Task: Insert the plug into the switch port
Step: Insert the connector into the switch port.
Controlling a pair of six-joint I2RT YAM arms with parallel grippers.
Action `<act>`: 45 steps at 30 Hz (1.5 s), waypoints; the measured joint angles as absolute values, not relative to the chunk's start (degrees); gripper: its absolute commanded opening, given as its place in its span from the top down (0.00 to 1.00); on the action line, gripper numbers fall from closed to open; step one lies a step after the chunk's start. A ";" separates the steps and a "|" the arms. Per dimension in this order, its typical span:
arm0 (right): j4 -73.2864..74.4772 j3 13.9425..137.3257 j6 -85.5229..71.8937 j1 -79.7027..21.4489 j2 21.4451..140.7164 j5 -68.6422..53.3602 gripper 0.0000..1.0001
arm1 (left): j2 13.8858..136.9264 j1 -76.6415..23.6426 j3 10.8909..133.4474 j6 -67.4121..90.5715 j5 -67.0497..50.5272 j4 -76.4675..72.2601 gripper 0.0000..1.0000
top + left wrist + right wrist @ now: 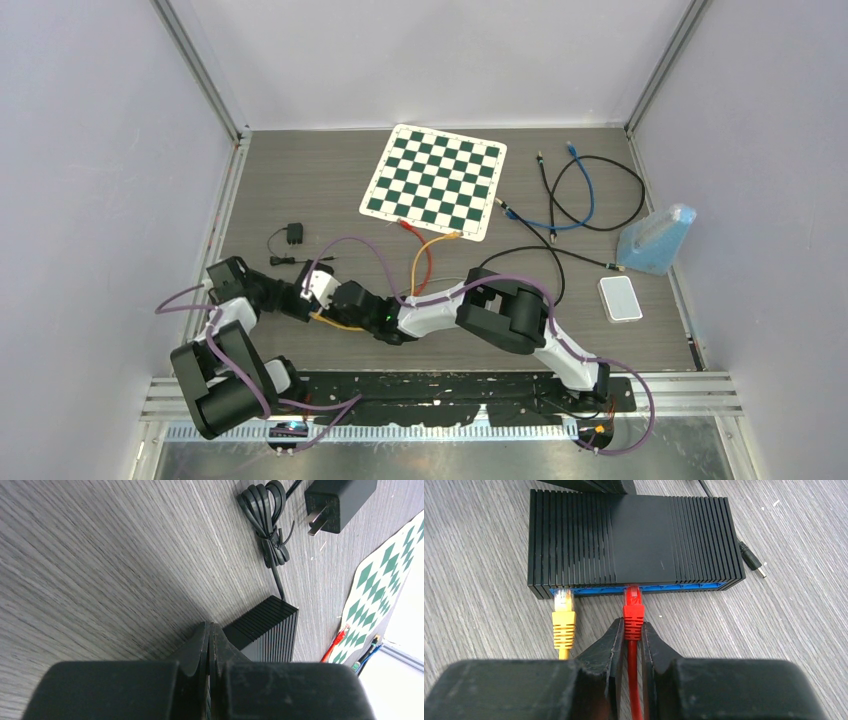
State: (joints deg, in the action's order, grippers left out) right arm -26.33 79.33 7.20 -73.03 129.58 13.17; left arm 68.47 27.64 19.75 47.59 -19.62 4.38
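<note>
Two plugs at the ports: a red plug (pixel 633 611) near the middle of the port face and a yellow plug (pixel 563 620) near its left end.
Switch: one black ribbed network switch (pixel 639 535) lies flat on the tabletop (pixel 804 630), its blue port face towards the right arm.
Red plug position: its nose is inside the port opening and its boot is outside. Whether the latch has clicked cannot be told.
Right end effector (pixel 632 631): clamped on the red plug's boot and cable, just behind the switch.
Left end effector (pixel 210 635): fingers pressed together with nothing between them. The tips touch the far side of the switch, which looks like bracing.
Done, as judged: the plug is picked up, aligned and at least partly entered.
Left, as judged: a last push if it is not seated, then letting go.
Power parts: one barrel plug (pixel 751 560) lies loose beside the switch, apart from it. One black adapter (pixel 335 502) and one bundled cord (pixel 267 515) lie nearby.
Spare cables: one blue patch cable (pixel 580 190) and black cables (pixel 610 170), about two, tangled together.
Other items: one checkerboard mat (pixel 435 180), one white box (pixel 620 298) and one pale blue pack (pixel 658 240).
</note>
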 measured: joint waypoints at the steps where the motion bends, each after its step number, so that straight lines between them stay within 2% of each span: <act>1: -26.48 79.24 7.20 -73.03 129.58 13.19 0.95 | 68.51 27.64 19.81 47.59 -19.62 4.40 1.00; 4: -28.77 77.95 7.20 -73.03 129.58 13.23 0.95 | 68.51 27.64 20.14 47.59 -19.53 5.02 0.98; 13: -32.49 73.56 5.87 -73.14 127.87 14.57 0.95 | 68.36 26.89 24.47 47.31 -19.90 14.83 0.64; 18: -31.53 73.54 4.67 -73.28 127.57 16.45 0.95 | 68.36 26.83 26.33 46.41 -19.94 18.70 0.37; 21: -30.65 73.49 3.84 -73.30 127.26 17.65 0.95 | 67.90 26.46 27.24 45.89 -20.51 20.25 0.26; 24: -30.28 73.49 2.81 -73.41 127.22 18.52 0.95 | 67.07 26.24 27.81 45.47 -20.25 21.80 0.18; 29: -27.68 74.78 0.23 -73.80 127.22 19.62 0.95 | 65.06 25.85 28.08 44.29 -19.49 25.76 0.16; 33: -24.38 76.38 -2.20 -74.56 127.22 21.08 0.92 | 63.66 25.85 28.18 43.83 -18.13 27.75 0.17; 38: -19.44 78.81 -6.13 -75.66 127.22 23.57 0.73 | 61.08 25.82 28.27 42.78 -17.08 29.23 0.19; 41: -18.33 79.13 -7.90 -75.79 127.07 24.60 0.58 | 59.02 25.82 28.58 41.71 -16.45 30.63 0.19; 45: -17.15 76.44 -8.49 -75.46 123.37 25.30 0.47 | 55.31 25.71 29.17 39.72 -15.88 32.47 0.20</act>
State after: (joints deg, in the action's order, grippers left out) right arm -17.15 76.44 -8.49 -75.46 123.37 25.30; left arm 55.31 25.71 29.17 39.72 -15.88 32.47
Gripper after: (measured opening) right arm 0.461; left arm 0.808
